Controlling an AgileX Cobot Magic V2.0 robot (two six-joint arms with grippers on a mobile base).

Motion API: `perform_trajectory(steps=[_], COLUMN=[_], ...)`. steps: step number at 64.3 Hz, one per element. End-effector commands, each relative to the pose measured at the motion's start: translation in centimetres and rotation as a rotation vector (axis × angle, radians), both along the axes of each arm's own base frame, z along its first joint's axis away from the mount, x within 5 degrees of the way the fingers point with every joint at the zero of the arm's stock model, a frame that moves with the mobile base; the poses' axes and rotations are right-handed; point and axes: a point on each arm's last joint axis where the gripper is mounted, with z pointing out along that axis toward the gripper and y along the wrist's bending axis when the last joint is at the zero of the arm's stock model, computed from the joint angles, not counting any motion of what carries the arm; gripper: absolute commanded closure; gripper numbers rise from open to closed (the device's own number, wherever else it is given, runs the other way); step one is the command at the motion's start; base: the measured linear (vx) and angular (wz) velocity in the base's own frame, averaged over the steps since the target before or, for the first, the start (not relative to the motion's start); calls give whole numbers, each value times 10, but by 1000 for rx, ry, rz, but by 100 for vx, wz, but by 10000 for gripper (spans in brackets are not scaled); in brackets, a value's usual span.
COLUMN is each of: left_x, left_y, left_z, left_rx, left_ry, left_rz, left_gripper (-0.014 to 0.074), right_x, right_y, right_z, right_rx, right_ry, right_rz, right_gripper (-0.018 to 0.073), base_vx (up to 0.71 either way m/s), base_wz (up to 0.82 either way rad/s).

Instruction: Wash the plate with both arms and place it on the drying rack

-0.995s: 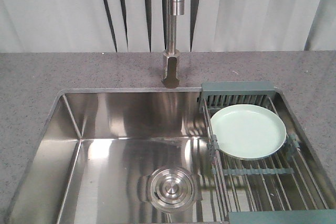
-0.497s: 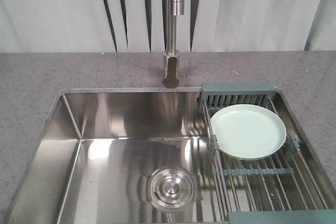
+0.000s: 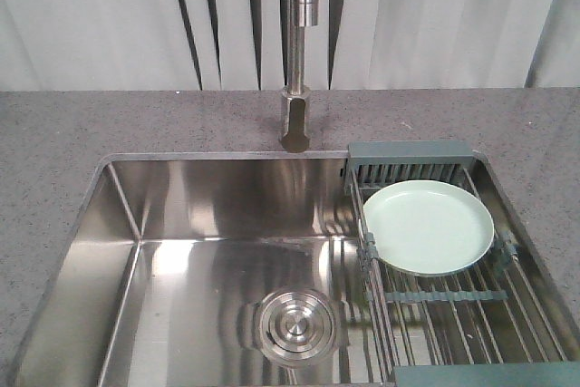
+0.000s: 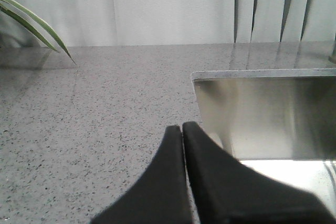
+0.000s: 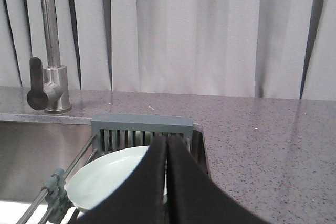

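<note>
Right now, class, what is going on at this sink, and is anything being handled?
Nothing is being handled. The plate lies flat on the drying rack across the right side of the sink, under no running water from the tap. The left gripper is shut and empty over the counter beside the sink. The right gripper is shut and empty too, just in front of the plate.

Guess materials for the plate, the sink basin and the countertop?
Plate: pale mint, matte with no sharp glints; looks like plastic or melamine, though matte ceramic can't be ruled out.
Sink basin: brushed stainless steel, with streaky mirror-like reflections on its walls and floor.
Countertop: grey speckled slab with a soft sheen, likely stone or composite quartz.
</note>
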Motion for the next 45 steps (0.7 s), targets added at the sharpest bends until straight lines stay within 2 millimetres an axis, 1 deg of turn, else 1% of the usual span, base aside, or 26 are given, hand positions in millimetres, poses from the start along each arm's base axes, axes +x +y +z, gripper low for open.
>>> perform_trajectory(steps=[1, 45], left_x=[-2, -2], left_y=[0, 0], left_z=[16, 16], left_rx=[-2, -2], left_ry=[-113, -113], left_rz=[-3, -3], left_gripper=[603, 603], right_x=[-1, -1], right_y=[1, 1], right_z=[7, 7], right_rx=[-7, -7], right_ry=[-81, -81], right_rz=[8, 8], right_gripper=[564, 564], base_vx=[0, 0], base_wz=[0, 0])
